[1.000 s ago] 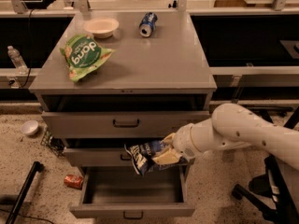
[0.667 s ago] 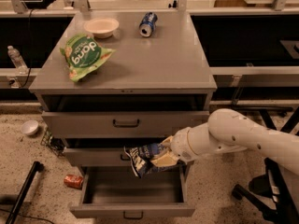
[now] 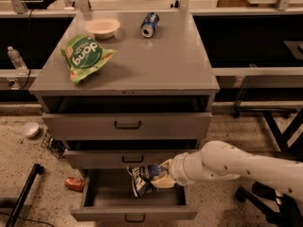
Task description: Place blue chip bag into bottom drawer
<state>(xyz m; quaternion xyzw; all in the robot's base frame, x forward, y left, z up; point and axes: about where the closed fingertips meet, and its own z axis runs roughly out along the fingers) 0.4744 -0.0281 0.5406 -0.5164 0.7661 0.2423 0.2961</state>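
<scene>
The blue chip bag [image 3: 141, 178] is a crumpled navy foil bag with white print. My gripper [image 3: 157, 176] is shut on it and holds it just above the inside of the bottom drawer [image 3: 134, 213], which is pulled out at the base of the grey cabinet. My white arm [image 3: 227, 163] reaches in from the right. The bag hangs over the drawer's middle, just below the front of the middle drawer [image 3: 124, 159].
On the cabinet top [image 3: 156, 60] lie a green chip bag [image 3: 85, 56], a white bowl [image 3: 102, 27] and a blue soda can [image 3: 149, 24]. The top drawer [image 3: 127, 125] is slightly open. A red can [image 3: 74, 184] and a white bowl [image 3: 30, 129] lie on the floor at the left.
My arm has drawn slightly left and down, bringing the chip bag lower over the open bottom drawer. The grip on the bag is unchanged.
</scene>
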